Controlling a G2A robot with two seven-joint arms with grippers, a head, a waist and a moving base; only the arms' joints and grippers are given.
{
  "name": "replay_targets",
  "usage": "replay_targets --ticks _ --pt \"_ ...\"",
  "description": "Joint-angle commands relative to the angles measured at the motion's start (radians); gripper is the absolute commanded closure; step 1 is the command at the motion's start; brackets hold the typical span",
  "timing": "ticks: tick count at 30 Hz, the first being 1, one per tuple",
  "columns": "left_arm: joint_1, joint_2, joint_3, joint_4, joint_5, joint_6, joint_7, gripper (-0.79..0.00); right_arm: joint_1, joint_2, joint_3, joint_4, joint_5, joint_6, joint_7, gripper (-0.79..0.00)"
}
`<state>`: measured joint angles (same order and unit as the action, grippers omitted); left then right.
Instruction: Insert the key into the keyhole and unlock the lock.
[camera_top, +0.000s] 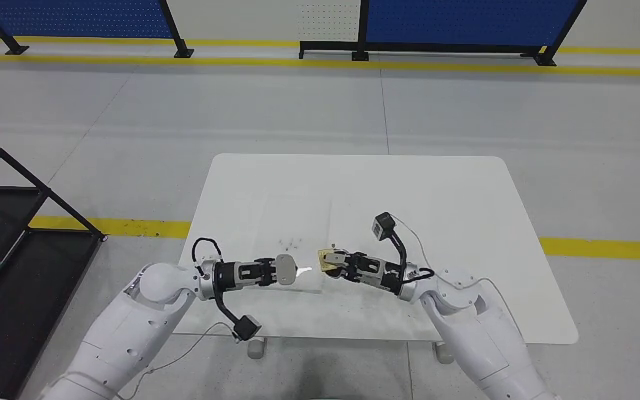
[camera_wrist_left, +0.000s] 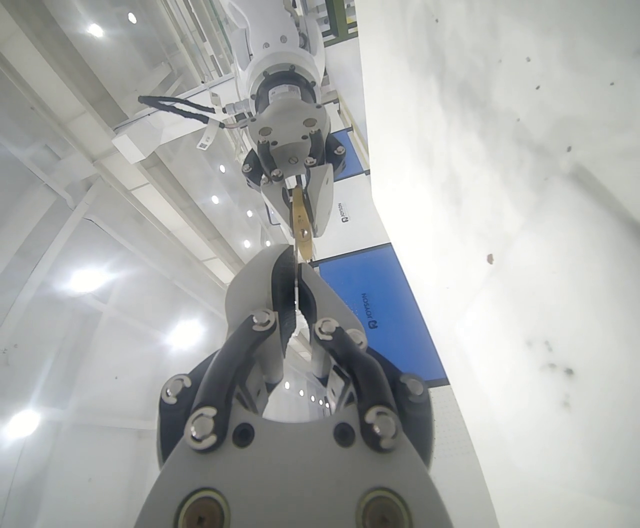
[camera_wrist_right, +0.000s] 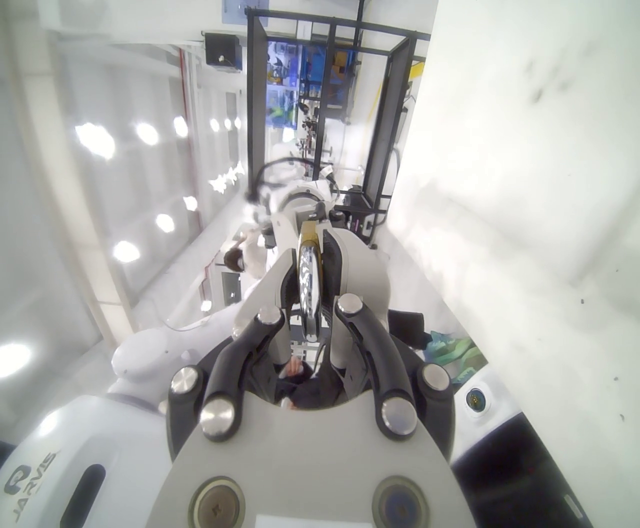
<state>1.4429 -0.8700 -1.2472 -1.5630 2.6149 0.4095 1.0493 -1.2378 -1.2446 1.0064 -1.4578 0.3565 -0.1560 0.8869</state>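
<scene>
print: dark lettering on a blue panel (camera_wrist_left: 372, 300) behind the lock (camera_wrist_left: 299, 212); small printed tag (camera_wrist_left: 204, 142) hangs off a cable further back along that arm.
left claw (camera_wrist_left: 297, 267): pinched shut on the key (camera_wrist_left: 298, 292), a thin silver strip seen edge-on between the ribbed black pads (camera_wrist_left: 284, 290); aimed straight at the lock.
right claw (camera_wrist_right: 315, 245): clamped on the lock, brass body and chrome shackle sandwiched between its two white fingers; faces the left claw head-on.
key: tip is just short of the lock's near end; not inside yet.
lock: held in the air over the bench (camera_top: 450, 200), near its front edge, off the surface, between the two claws.
bench: white, with a few dark specks (camera_wrist_left: 490, 258) off to the side of the lock.
around: blue screens (camera_top: 465, 22) on black feet well beyond the lock, past the bench's far edge; black frame (camera_top: 45, 235) on the floor, well off on the left-arm side of the lock; yellow floor lines (camera_top: 100, 226) on either side of the bench.
</scene>
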Motion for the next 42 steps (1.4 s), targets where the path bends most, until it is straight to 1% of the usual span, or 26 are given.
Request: replay_targets --ticks 1,8,13,42 --pt "0.001 0.0 -0.001 -0.003 0.005 0.002 -0.009 0.0 -0.002 0.0 0.0 -0.002 0.001 0.003 -0.012 0.0" --pt "0.011 -0.002 0.001 -0.016 0.028 0.007 -0.055 0.0 -0.013 -0.003 -0.003 -0.012 0.0 0.007 -0.078 0.0" --pt "0.012 -0.005 0.007 -0.023 0.033 0.003 -0.073 0.0 -0.011 -0.005 -0.012 -0.016 -0.01 0.006 -0.098 0.0" --pt "0.005 -0.01 0.01 -0.015 0.042 0.0 -0.096 0.0 -0.01 -0.006 -0.026 -0.024 -0.023 -0.007 -0.092 0.0"
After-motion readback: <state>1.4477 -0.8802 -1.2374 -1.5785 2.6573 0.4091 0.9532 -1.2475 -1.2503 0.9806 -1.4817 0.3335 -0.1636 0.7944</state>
